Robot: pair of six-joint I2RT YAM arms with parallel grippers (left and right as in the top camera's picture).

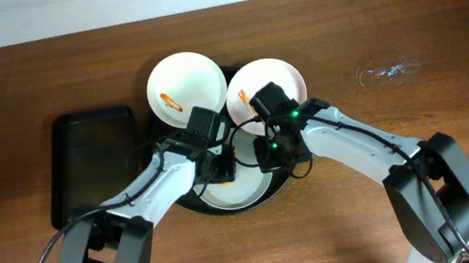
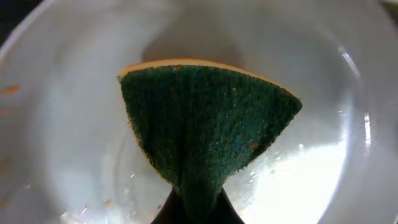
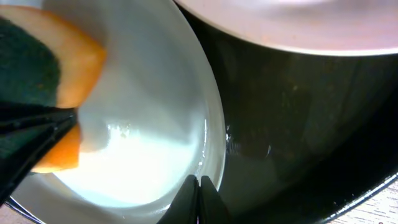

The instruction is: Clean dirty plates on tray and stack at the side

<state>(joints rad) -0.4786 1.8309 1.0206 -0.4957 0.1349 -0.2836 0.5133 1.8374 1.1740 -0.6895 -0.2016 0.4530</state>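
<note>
Two fingers of the left gripper (image 2: 194, 210) are clamped on a sponge (image 2: 205, 124), which folds between them. Its green scouring face is up and an orange edge shows along the top. The sponge hangs directly over the bowl of the near plate (image 2: 323, 174), whose white surface looks wet and glossy.

Just beside it, the right gripper (image 3: 200, 198) has its fingers pressed together, with the tips at that same plate's right rim. Whether they pinch the rim cannot be told.

The plate lies on the front part of the round black tray (image 3: 298, 124). Beyond both grippers, the far-left plate (image 1: 192, 72) and the far-right plate (image 1: 280, 75) sit on the tray's back part, close together. Each carries a small orange smear.

Left of the round tray lies a rectangular black tray (image 1: 93, 163). Well apart to the right, a wet patch (image 1: 386, 72) glints on the brown tabletop (image 1: 463, 142).
</note>
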